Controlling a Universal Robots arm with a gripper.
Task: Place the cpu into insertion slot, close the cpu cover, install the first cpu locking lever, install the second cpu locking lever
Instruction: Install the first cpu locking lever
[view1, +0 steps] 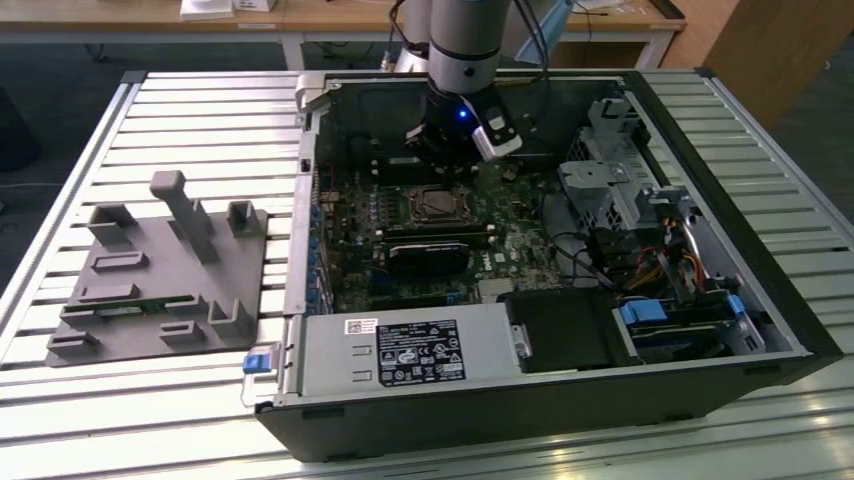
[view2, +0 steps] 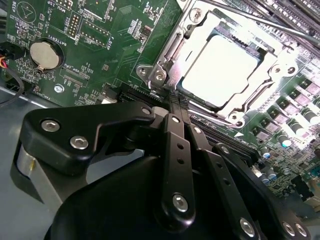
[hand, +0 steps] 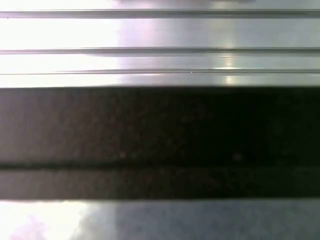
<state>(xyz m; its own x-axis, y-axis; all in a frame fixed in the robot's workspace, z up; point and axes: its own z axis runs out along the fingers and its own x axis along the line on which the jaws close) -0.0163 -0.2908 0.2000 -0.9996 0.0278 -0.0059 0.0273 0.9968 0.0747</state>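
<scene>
**Exterior view:** The arm (view1: 461, 40) reaches down into an open case (view1: 767, 310) lying on a slatted table (view1: 200, 110). The case lies flat, it seems, so the board (view1: 514, 255) faces up for work from above. The gripper (view1: 451, 152) hangs over the board's far part, just beyond the slot (view1: 434, 205). A grey fixture (view1: 160, 270) sits on the table at the exterior view's left, well apart from the case and likely there to stage parts. A white label (view1: 416, 352) on the metal box at the case's near edge carries print that is not read here.

**Second wrist view:** The gripper (view2: 172, 102) has its fingers (view2: 175, 150) pressed together, with nothing visible between them. The tips sit at the slot's corner, beside a screwed metal tab, a pose that suits pushing or hooking rather than gripping. The cpu (view2: 225, 67) lies in the slot with its pale face up. The cover (view2: 192, 30) is down around it, framing the chip through its window. Whether either locking lever is latched cannot be told. White lettering marks the board around a coin cell (view2: 44, 54) and is also left unread.

**First wrist view:** Pale ribbed metal (hand: 160, 60) runs above a dark band (hand: 160, 135). What these surfaces are cannot be told.
</scene>
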